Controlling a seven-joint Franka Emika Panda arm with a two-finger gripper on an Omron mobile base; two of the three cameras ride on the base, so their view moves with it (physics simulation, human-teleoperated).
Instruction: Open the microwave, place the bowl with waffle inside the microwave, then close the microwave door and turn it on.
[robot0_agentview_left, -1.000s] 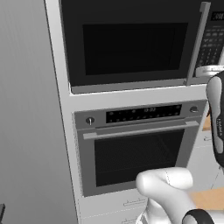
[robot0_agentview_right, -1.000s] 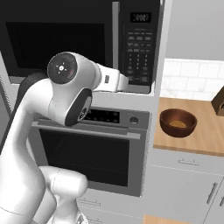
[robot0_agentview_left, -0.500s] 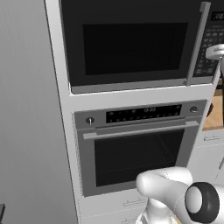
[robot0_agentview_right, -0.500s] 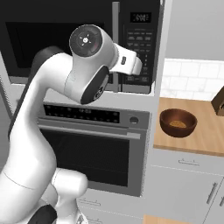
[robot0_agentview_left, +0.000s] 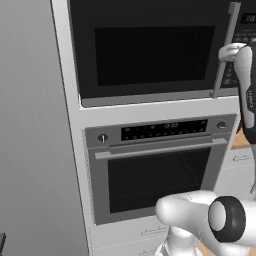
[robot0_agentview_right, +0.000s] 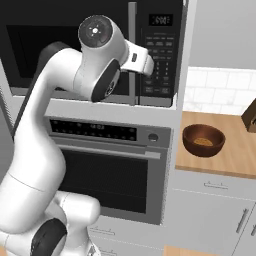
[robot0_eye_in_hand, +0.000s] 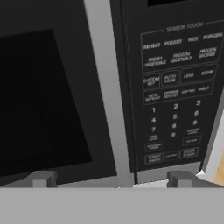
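Note:
The microwave (robot0_agentview_left: 150, 50) is built in high, and the microwave door (robot0_eye_in_hand: 39, 96) is shut. Its vertical silver handle (robot0_eye_in_hand: 107, 87) runs up the hand view, with the dark keypad (robot0_eye_in_hand: 179, 87) to its right. My gripper (robot0_eye_in_hand: 110, 179) is open just in front of the door, and the handle's lower end lines up between the two fingertips (robot0_eye_in_hand: 41, 178). In the left base view my white hand (robot0_agentview_left: 229, 51) hovers at the handle (robot0_agentview_left: 224, 50). The reddish-brown bowl (robot0_agentview_right: 203, 140) with the waffle (robot0_agentview_right: 202, 142) in it stands on the wooden counter (robot0_agentview_right: 235, 157), right of the appliances.
The silver-trimmed oven (robot0_agentview_left: 160, 170) with a horizontal bar handle (robot0_agentview_left: 160, 150) sits under the microwave. A tall grey panel (robot0_agentview_left: 30, 125) borders the left. A dark brown object (robot0_agentview_right: 250, 117) stands at the counter's right edge, against a white tiled wall (robot0_agentview_right: 220, 87).
The arm has swung up and toward the microwave. The hand has come up to the door's handle, and the gripper stays open.

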